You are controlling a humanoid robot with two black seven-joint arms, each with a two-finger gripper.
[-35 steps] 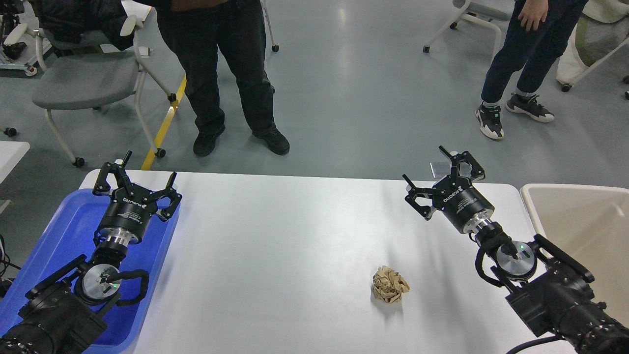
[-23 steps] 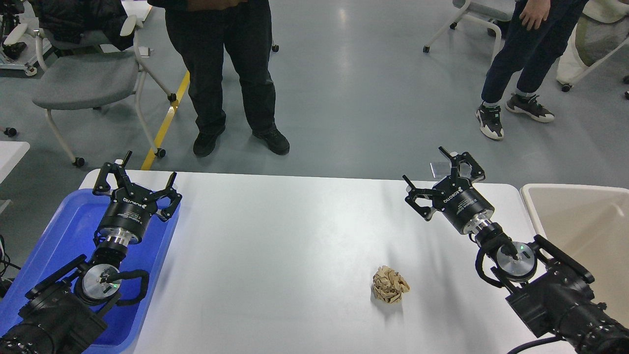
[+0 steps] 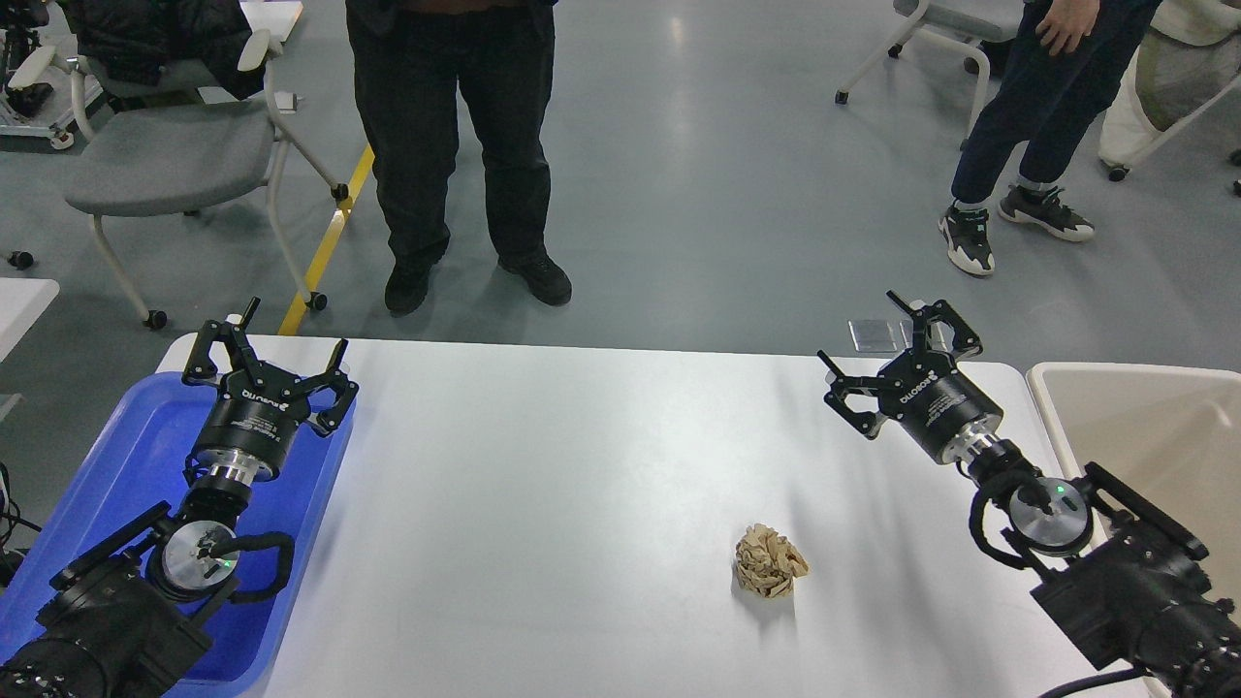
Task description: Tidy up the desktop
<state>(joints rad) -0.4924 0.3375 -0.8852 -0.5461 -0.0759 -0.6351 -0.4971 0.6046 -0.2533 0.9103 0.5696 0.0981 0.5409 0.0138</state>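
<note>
The white desktop (image 3: 582,465) fills the middle of the head view. A crumpled tan paper ball (image 3: 769,561) lies on it, right of centre and near the front. My left gripper (image 3: 270,361) is open and empty above the far end of the blue tray (image 3: 126,465) at the left. My right gripper (image 3: 897,351) is open and empty above the desktop's far right part, well behind and right of the paper ball.
A beige tub (image 3: 1154,436) stands at the right edge of the desktop. Two small grey flat plates are on the floor beyond the far edge near my right gripper. Two people (image 3: 456,145) stand on the floor beyond, with chairs (image 3: 165,155) around.
</note>
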